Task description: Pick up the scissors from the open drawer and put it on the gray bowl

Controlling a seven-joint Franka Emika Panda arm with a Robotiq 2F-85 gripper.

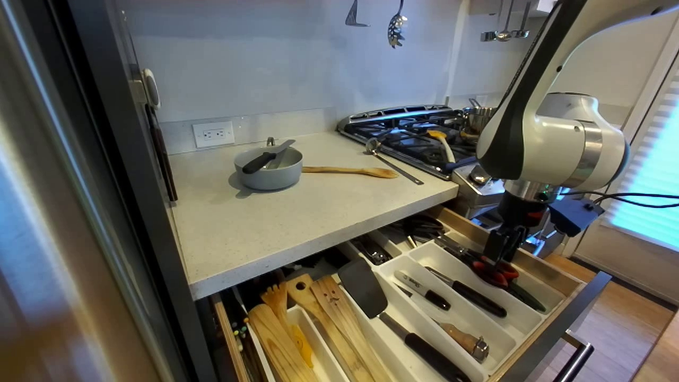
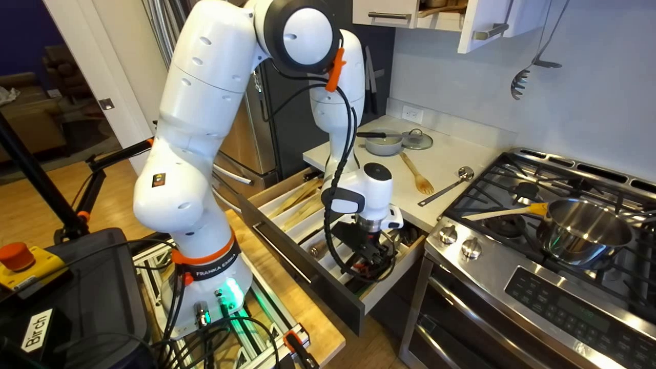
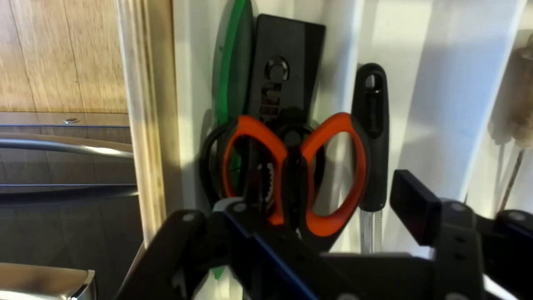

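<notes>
Claw (image 1: 503,254) wide, nothing gripped. Red-handled scissors (image 3: 281,166) just below it in the open drawer (image 1: 551,274), in the slot (image 3: 189,83) nearest the gas range (image 2: 543,279). Long axis looks square to the claw's opening; they sit off-centre toward the range, so nudge that way before pinching.

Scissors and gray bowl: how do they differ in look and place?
The scissors have red and black handles; the gray bowl is plain gray.
The scissors show two handle loops; the gray bowl has one round opening.
The scissors lie in the open drawer; the gray bowl stands on the countertop.
Both have company: a utensil over the bowl's rim, a slim tool beside the scissors.
</notes>
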